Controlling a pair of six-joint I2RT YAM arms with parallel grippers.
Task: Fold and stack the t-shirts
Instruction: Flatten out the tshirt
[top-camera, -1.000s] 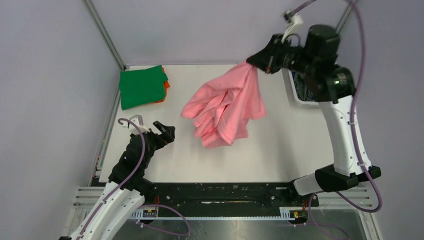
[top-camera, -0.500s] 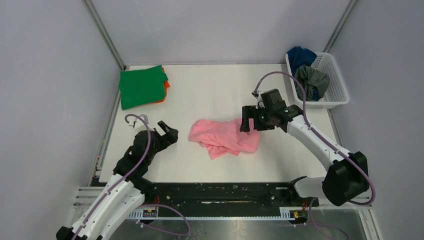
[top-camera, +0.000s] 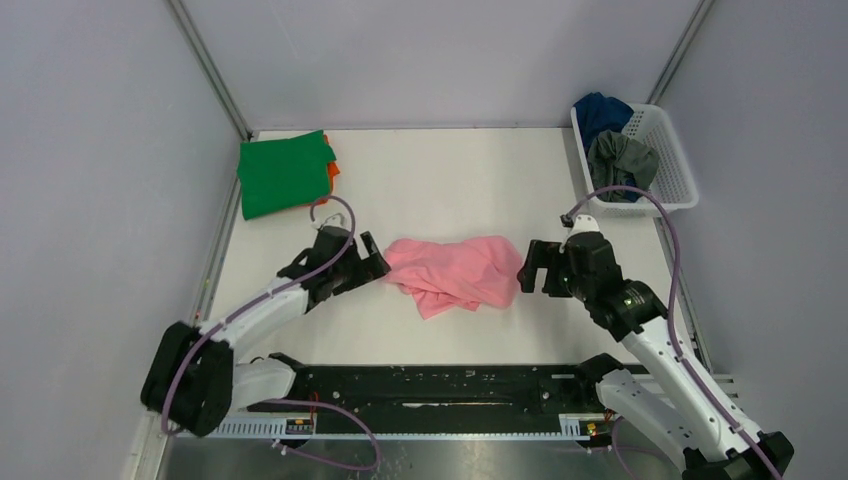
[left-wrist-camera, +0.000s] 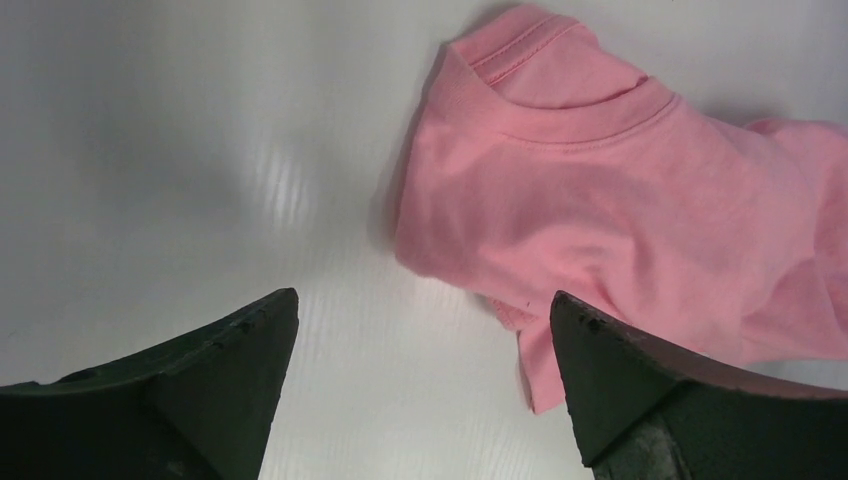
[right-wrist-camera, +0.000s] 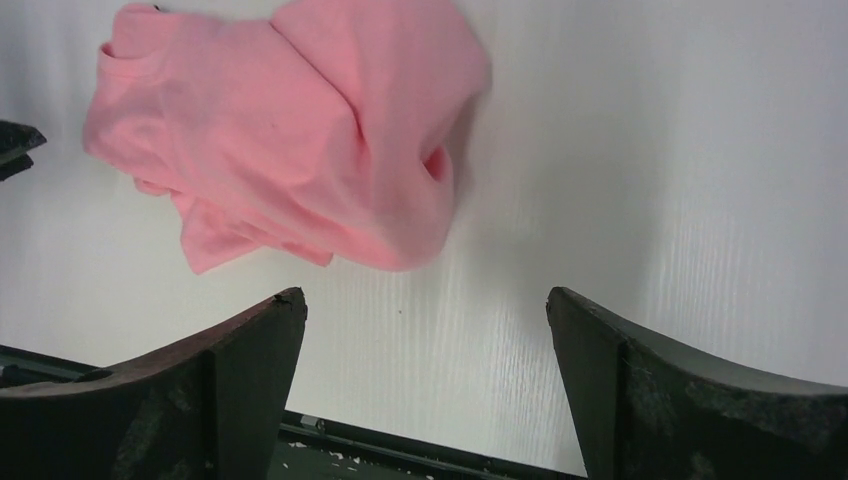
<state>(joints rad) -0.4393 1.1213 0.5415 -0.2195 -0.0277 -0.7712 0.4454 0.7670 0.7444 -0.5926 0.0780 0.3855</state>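
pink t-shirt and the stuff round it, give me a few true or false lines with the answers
1. The pink t-shirt lies crumpled on the table. True.
2. The right fingers are shut on it. False: they stand open, holding nothing.
3. The green t-shirt lies on the orange t-shirt. True.
4. The basket is empty. False: a grey t-shirt and a dark blue t-shirt sit in it.

Pale lilac walls (top-camera: 430, 50) enclose a white table (top-camera: 450, 180) (metal posts (top-camera: 209, 70) at the far corners).
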